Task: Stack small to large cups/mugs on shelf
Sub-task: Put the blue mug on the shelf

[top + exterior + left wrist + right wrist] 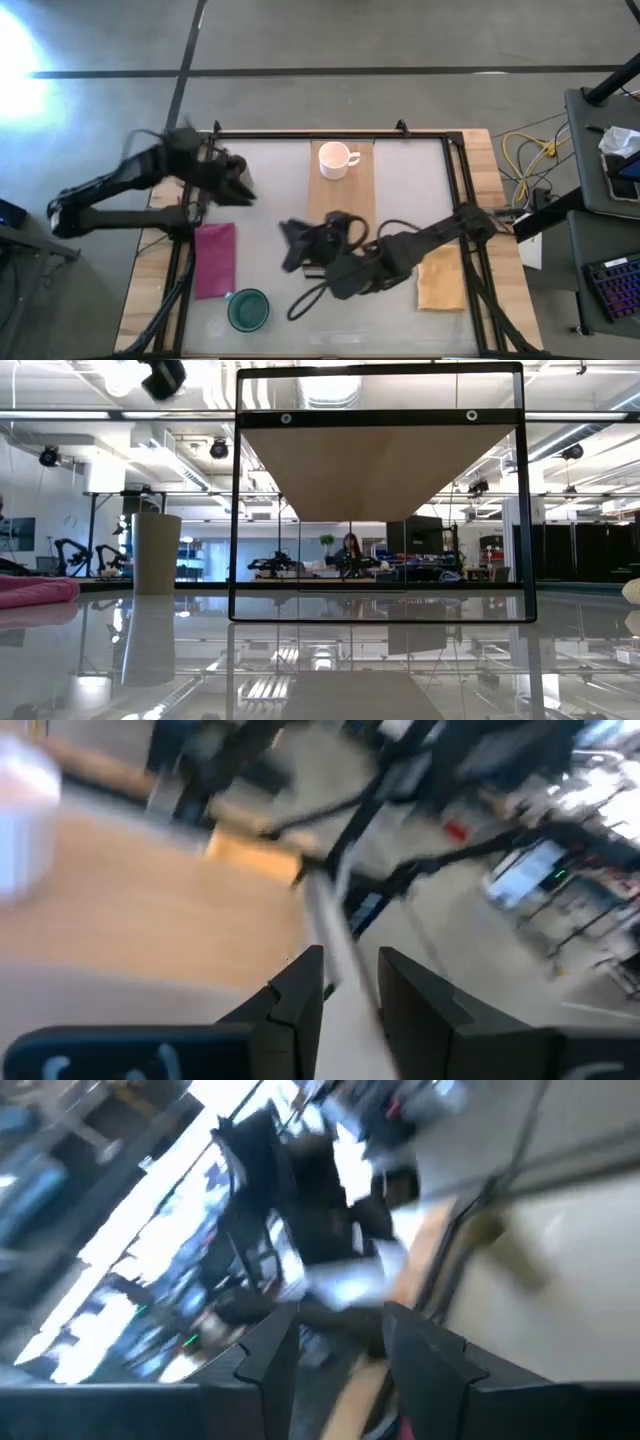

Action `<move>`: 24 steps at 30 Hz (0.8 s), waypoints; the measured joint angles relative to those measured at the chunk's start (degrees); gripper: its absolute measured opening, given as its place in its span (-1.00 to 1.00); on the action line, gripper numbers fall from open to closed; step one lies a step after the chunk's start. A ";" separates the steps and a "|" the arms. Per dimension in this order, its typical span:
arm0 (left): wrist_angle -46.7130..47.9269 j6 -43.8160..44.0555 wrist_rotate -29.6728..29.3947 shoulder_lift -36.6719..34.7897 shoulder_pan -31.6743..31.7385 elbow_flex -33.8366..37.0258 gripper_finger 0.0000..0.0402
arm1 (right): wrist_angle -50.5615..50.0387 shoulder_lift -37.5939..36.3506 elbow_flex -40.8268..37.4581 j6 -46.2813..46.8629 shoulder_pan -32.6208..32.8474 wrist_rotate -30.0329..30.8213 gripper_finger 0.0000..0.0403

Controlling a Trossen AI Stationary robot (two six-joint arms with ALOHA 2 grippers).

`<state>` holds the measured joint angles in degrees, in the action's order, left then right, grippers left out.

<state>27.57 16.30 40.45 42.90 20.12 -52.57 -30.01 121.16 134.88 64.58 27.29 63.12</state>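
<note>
The white mug stands upright on the far part of the light-wood shelf; the low view shows the shelf's underside raised in a black frame. The teal-green mug stands near the table's near edge. The olive-brown cup stands upright on the table in the low view; the high view shows it partly, behind my left gripper. My left gripper hovers left of the shelf, open and empty. My right gripper is by the shelf's near end, also open and empty.
A pink cloth lies flat left of centre, beside the teal-green mug. An orange-yellow cloth lies on the right under my right arm. The shelf's black frame stands across the middle. Cables and a desk sit beyond the table's right edge.
</note>
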 joint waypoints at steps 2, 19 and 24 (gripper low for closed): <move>-3.87 1.23 -8.73 0.32 -5.61 2.58 -0.58 | -4.21 -3.05 -0.91 -0.15 1.01 5.27 -0.31; -13.25 16.28 -55.46 14.75 -62.42 8.43 -0.83 | -36.24 -15.92 -1.06 6.68 -2.58 -10.68 -0.30; -2.51 21.26 -54.46 14.62 -64.16 4.46 -0.77 | -42.91 -15.82 -1.62 12.58 -2.55 -13.68 -0.27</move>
<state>25.06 37.56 -14.01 57.52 -44.04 -48.10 -72.91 105.34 133.26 77.16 24.74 49.45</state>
